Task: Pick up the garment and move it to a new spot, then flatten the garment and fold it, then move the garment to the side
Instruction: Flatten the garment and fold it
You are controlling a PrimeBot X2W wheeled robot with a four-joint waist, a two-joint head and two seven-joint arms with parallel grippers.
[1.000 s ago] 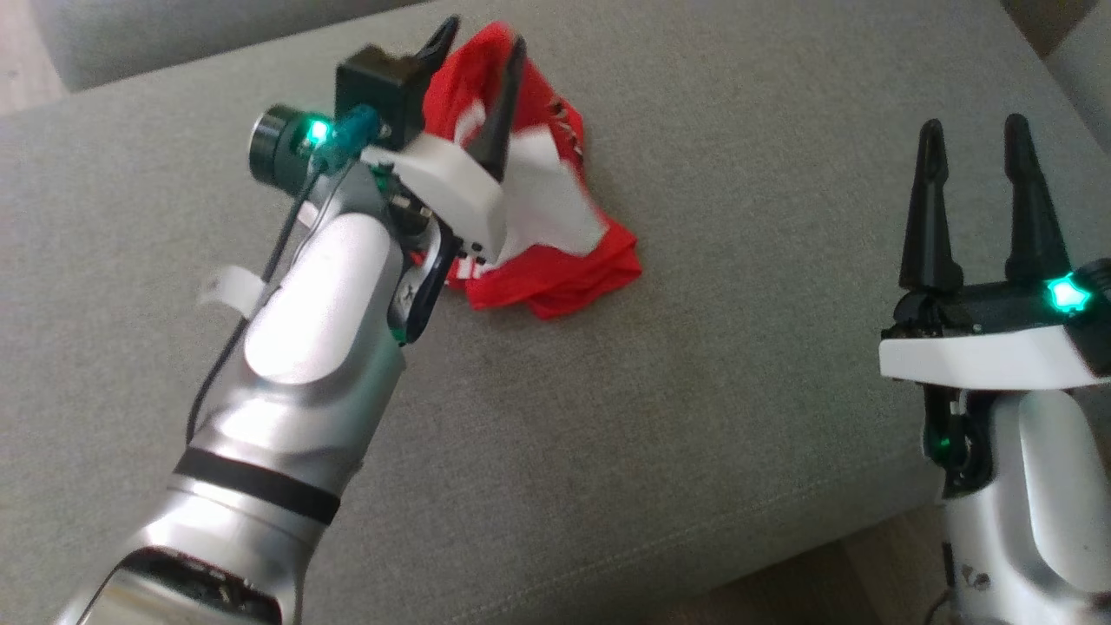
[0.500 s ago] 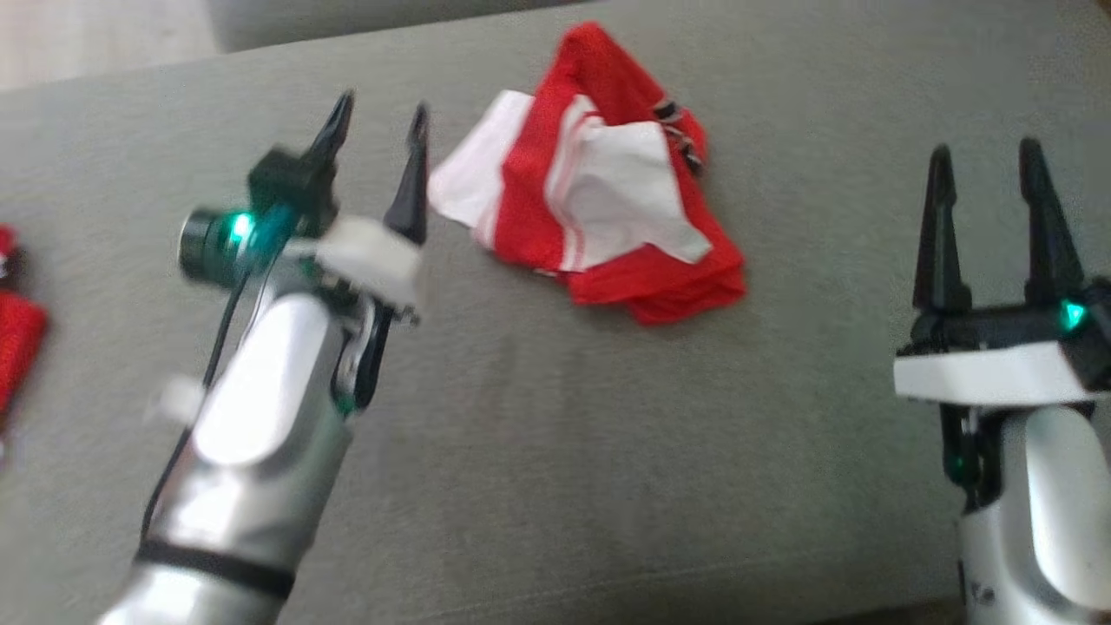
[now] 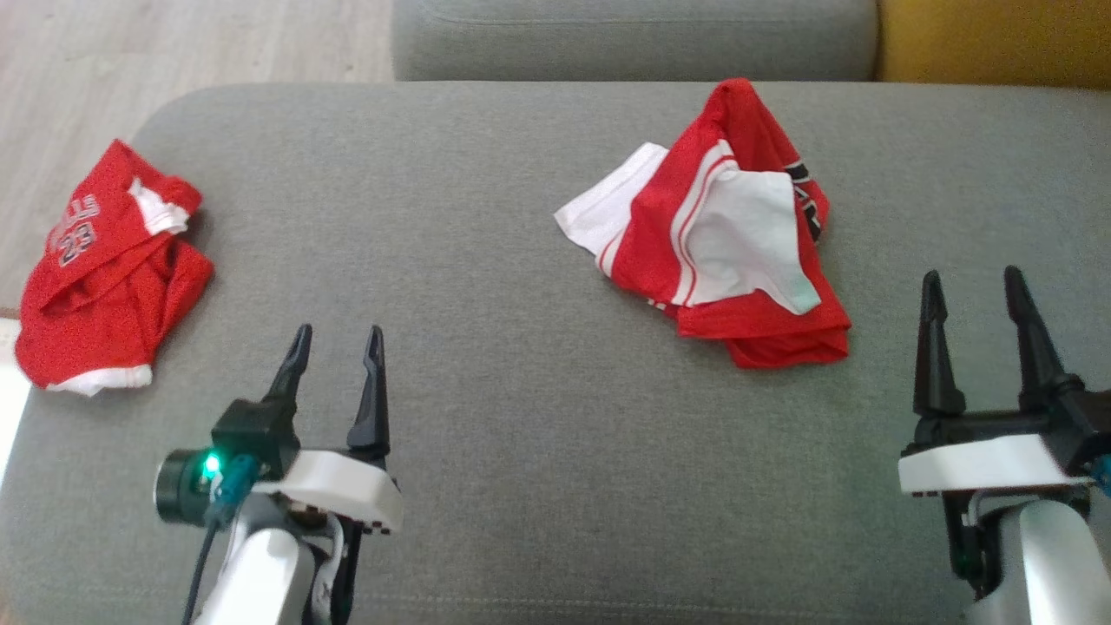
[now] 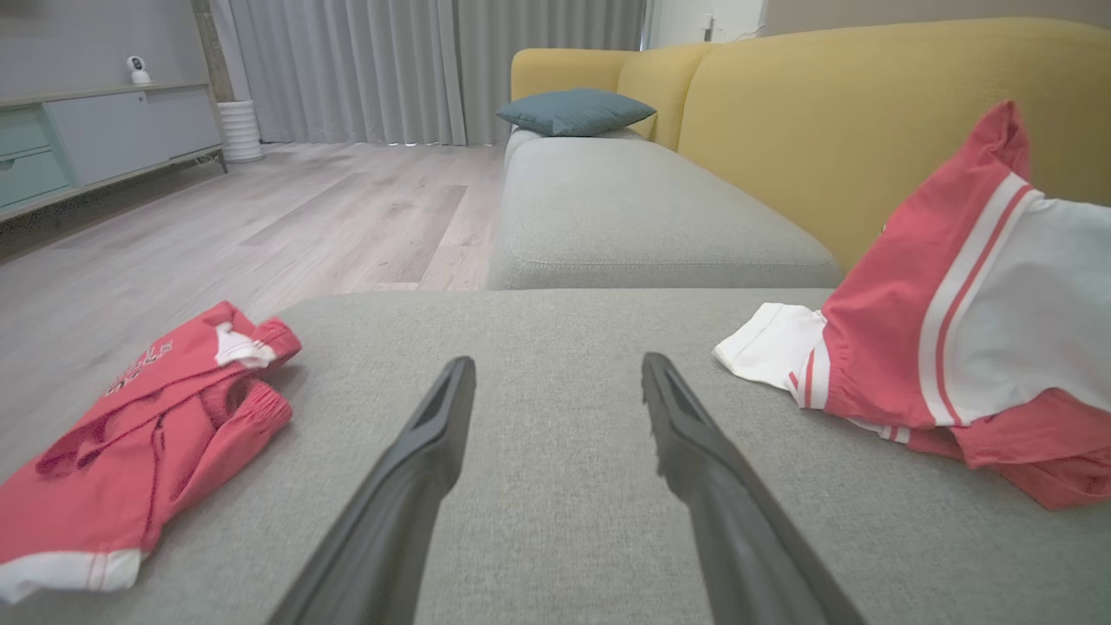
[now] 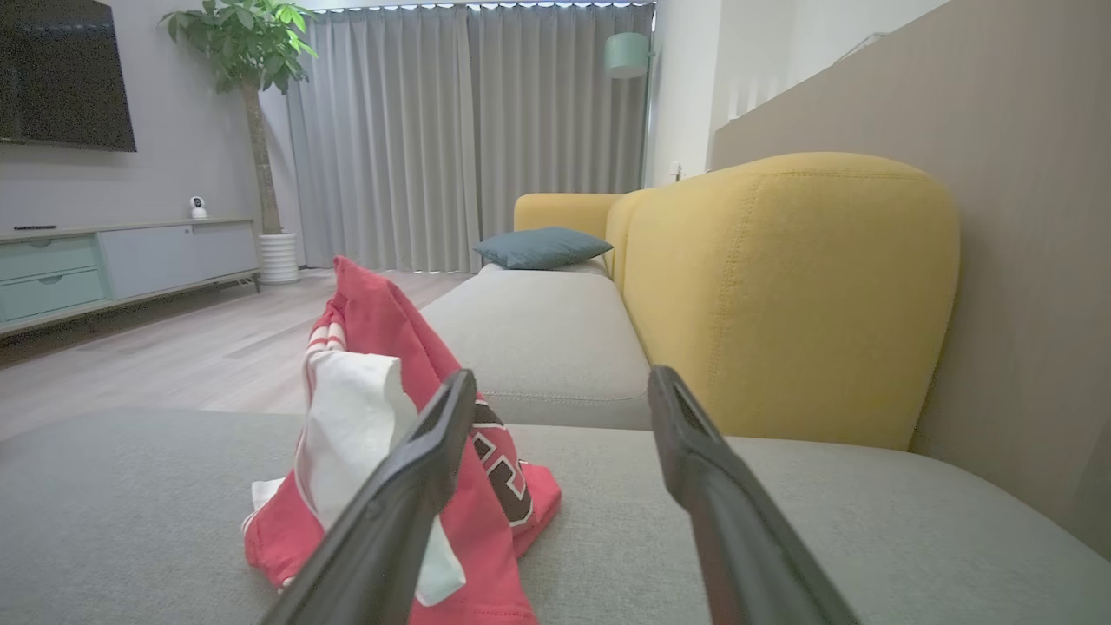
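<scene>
left pincer [image 3: 339, 330] spread, plant [image 5: 247, 43] in right wrist view

L gripper [image 3: 339, 330] & R gripper [image 3: 971, 274]: 2 long black tapered fingers [image 3: 936, 347] each, white wedge housing [image 3: 334, 486], black base. L wrist: round black cam [image 3: 178, 486] w/ green LED [image 3: 211, 464], teal plug [image 3: 227, 490], black cable [image 3: 198, 573]. Silvery-white forearms [image 3: 260, 577].

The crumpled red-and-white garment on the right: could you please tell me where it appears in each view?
Head view: garment, upper right of centre.
Left wrist view: right edge.
Right wrist view: lower left of centre.
Shared landmark: yellow sofa back behind it.
</scene>
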